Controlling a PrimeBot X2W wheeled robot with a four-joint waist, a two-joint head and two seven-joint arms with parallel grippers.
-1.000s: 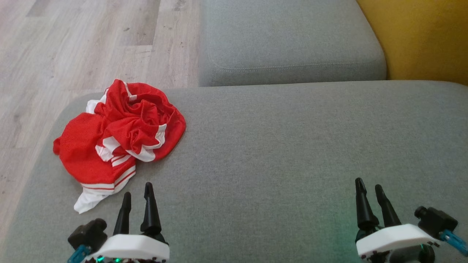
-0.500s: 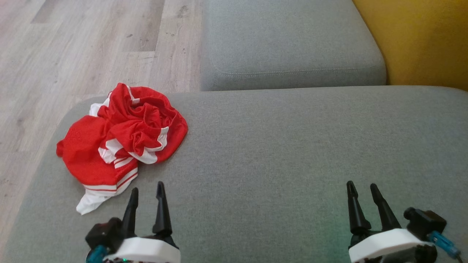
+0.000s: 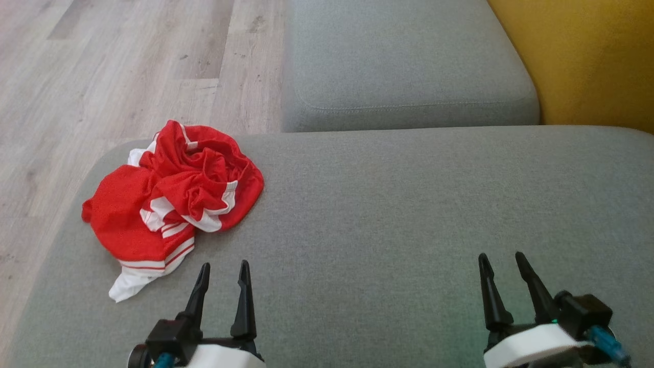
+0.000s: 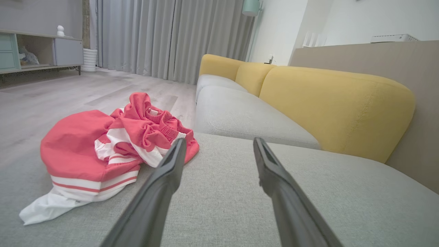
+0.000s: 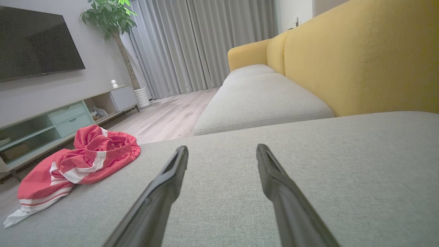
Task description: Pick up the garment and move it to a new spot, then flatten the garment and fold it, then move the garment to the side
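Grey cushion [image 3: 388,214], left pincer [image 3: 225,263], right pincer [image 3: 500,254] forward, agape

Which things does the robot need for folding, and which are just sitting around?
For the job: red and white garment, crumpled on the grey sofa cushion; left gripper and right gripper, both open and empty.
Just sitting around: yellow backrest, television, potted plant, curtains.

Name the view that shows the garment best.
Head view: the garment lies whole, seen from above. Left wrist view: close but side-on, one jaw crossing its edge. Right wrist view: small, side-on, at far left.
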